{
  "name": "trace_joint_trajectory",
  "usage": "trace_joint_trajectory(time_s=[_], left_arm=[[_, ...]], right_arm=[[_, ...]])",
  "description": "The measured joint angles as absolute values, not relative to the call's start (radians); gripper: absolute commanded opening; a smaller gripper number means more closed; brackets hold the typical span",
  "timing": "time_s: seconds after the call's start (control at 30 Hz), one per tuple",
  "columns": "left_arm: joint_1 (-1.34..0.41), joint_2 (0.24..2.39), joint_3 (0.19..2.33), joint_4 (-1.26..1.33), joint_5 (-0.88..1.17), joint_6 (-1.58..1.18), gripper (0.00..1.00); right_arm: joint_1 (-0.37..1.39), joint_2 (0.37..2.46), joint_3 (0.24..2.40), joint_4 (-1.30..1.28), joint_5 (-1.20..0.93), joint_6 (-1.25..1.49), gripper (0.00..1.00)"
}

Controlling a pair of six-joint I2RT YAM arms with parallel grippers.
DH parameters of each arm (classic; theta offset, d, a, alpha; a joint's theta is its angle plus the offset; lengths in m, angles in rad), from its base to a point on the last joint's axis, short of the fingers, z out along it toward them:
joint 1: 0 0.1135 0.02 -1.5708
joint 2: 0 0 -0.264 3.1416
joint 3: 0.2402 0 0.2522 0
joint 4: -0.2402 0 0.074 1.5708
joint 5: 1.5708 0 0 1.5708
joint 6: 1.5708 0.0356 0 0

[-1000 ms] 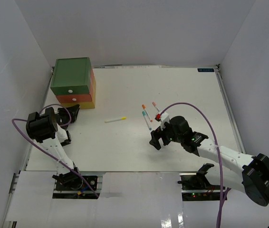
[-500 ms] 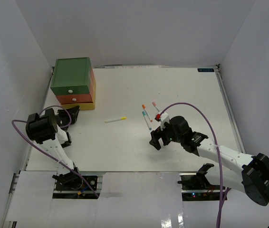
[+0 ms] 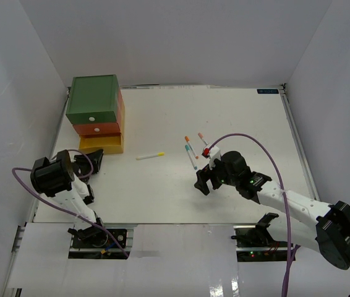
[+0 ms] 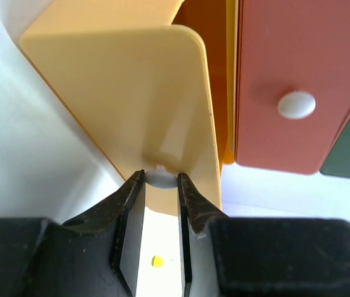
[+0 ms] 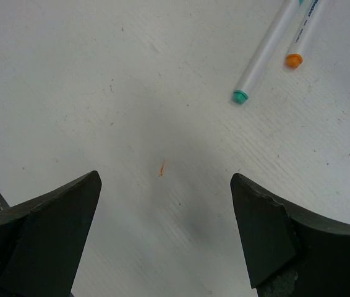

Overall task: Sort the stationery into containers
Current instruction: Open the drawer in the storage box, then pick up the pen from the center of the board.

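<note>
The left gripper [image 4: 161, 177] pinches narrowly on the small white round knob [image 4: 161, 180] of the yellow bottom box drawer [image 3: 102, 144], which juts out beneath the orange-red drawer [image 3: 99, 129]. A thin pale yellow pen [image 3: 150, 156] lies mid-table. Thin white colour-capped pens [image 3: 192, 150] lie just beyond the right gripper [image 3: 204, 180], whose jaws stand wide above the white tabletop [image 5: 132, 93].

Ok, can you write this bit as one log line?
left tool: shut on knob | yellow drawer: partly out | right tool: open, empty
</note>
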State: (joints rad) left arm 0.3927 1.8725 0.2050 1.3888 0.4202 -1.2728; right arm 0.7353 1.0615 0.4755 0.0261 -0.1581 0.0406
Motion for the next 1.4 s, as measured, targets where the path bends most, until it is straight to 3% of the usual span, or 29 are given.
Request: trace_joint_trajectory(time_s=[0.4,0.6,0.8,1.0,1.17,1.4], left_arm=[[0.411,1.766,0.064,1.374,0.431,-1.266,0.27],[0.414,1.766,0.061,1.364,0.436,-1.272,0.57],[0.418,1.668,0.053,1.329,0.450,-1.297,0.64],[0.418,1.363,0.051,1.309,0.474,-1.299,0.67],[0.422,0.929,0.056,1.042,0.529,-1.180,0.69],[0.392,0.920,0.210,0.530,0.628,-0.986,0.71]], right_arm=[[0.735,1.051,0.476,0.027,-0.160,0.041,0.91],[0.735,1.051,0.476,0.027,-0.160,0.041,0.92],[0.735,1.051,0.476,0.026,-0.160,0.041,0.91],[0.735,1.040,0.476,0.026,-0.160,0.041,0.91],[0.735,1.020,0.476,0.020,-0.161,0.042,0.92],[0.735,0.974,0.487,-0.012,-0.167,0.047,0.91]])
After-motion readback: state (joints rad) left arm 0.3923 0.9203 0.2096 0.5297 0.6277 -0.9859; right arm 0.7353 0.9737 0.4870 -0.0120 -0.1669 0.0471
